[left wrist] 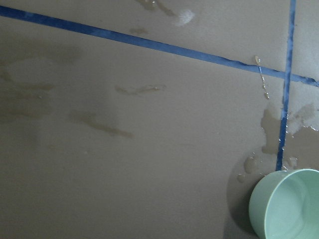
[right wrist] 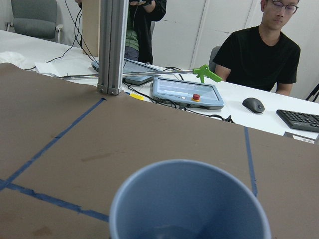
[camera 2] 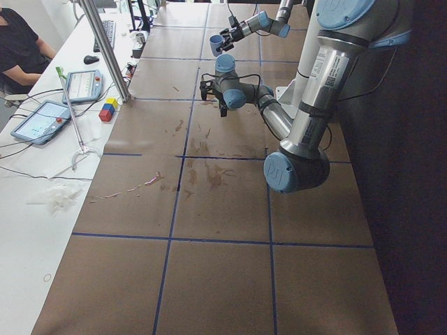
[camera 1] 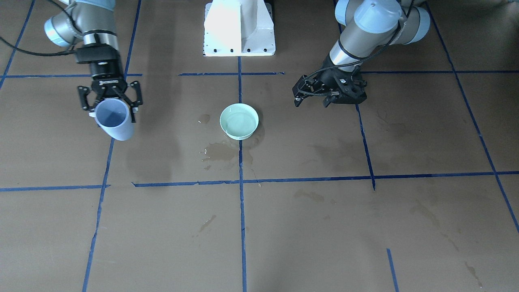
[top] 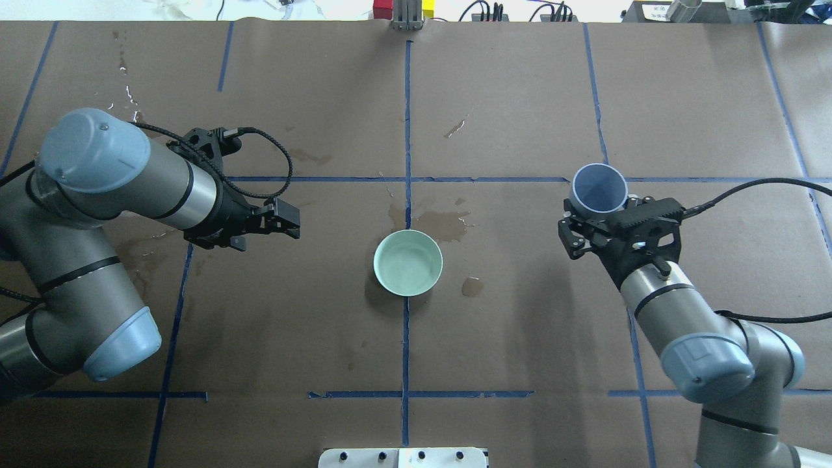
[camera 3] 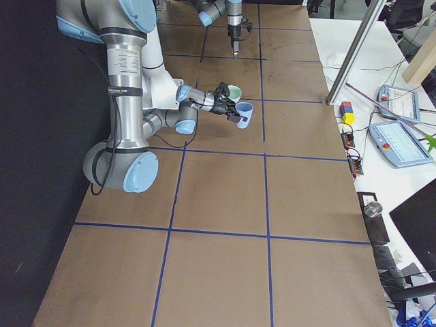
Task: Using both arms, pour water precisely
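Observation:
My right gripper is shut on a light blue cup and holds it tilted a little, off to the side of a mint green bowl. The cup also shows in the overhead view and fills the bottom of the right wrist view, where a faint sheen of water lies at its bottom. My left gripper is open and empty on the bowl's other side, above the table. The bowl stands at the table's middle; its edge shows in the left wrist view.
Wet puddles and damp stains lie on the brown paper around the bowl. Blue tape lines divide the table. The white pedestal base stands behind the bowl. A person sits at a desk past the far edge.

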